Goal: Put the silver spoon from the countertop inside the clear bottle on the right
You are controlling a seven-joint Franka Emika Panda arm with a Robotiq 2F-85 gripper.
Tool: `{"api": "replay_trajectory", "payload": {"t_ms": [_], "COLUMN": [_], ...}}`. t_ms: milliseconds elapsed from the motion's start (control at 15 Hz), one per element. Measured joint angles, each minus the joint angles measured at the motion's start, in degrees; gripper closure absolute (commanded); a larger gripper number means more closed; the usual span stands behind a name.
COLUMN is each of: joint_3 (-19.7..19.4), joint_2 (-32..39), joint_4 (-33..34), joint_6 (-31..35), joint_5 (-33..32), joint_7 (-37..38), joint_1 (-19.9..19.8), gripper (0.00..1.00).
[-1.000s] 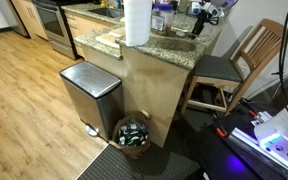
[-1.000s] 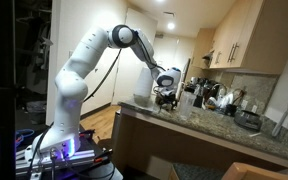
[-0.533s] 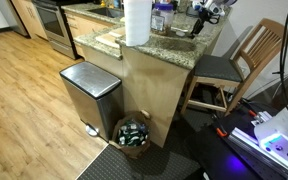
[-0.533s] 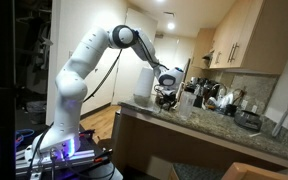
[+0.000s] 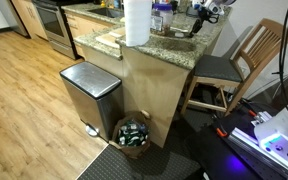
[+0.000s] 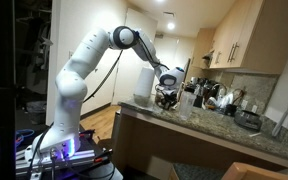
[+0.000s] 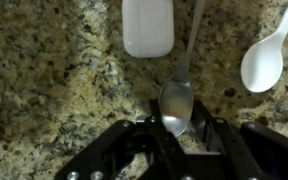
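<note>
A Franka arm [image 6: 84, 60] reaches over a kitchen counter, its gripper [image 7: 179, 136] lowered to the speckled granite countertop [image 7: 54, 90]. In the wrist view the silver spoon [image 7: 177, 103] lies flat on the stone. Its bowl sits between the two black fingers [image 7: 206, 132], and its thin handle runs away from the gripper toward the top edge of the picture. The jaws stand close on either side of the bowl, but it cannot be told whether they press on the metal.

Just beside the handle lies a white rounded-rectangular object [image 7: 148, 27]. A white plastic spoon [image 7: 263, 60] rests apart on the other side.

In an exterior view the clear bottle [image 6: 188, 100] stands upright just beside the gripper, too small to show whether anything is in it. In an exterior view a white paper-towel roll [image 5: 136, 22] and a see-through container with blue top [image 5: 162, 15] stand on the same slab, the container's contents unreadable.

On the floor below, a steel bin [image 5: 89, 92] has its lid down. A brown container [image 5: 134, 133] next to it is heaped with dark items. A wooden chair [image 5: 239, 60] stands at the counter's end.
</note>
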Motion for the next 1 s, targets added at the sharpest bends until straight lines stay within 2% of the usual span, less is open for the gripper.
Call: {"api": "replay_trajectory", "payload": {"t_ms": [267,467,600,733,1000], "joint_3": [-0.27,-2.11,-4.69,-8.75,-21.49], "joint_2": [0.17,-0.45,-1.79,-3.89,-10.03], "joint_4": [-0.01,-0.04,-0.14,-0.19,0.25], "joint_6": [3.57,9.42,12.26,13.03,10.73], "joint_5": [-2.23,-9.28,-17.1,-27.56,-49.23], "joint_7": [2.25,8.47,15.38,24.82,45.04], "joint_1": [0.6,3.01,6.0,10.24,23.02], "gripper": [0.93,0.93,0.93,0.93,0.93]}}
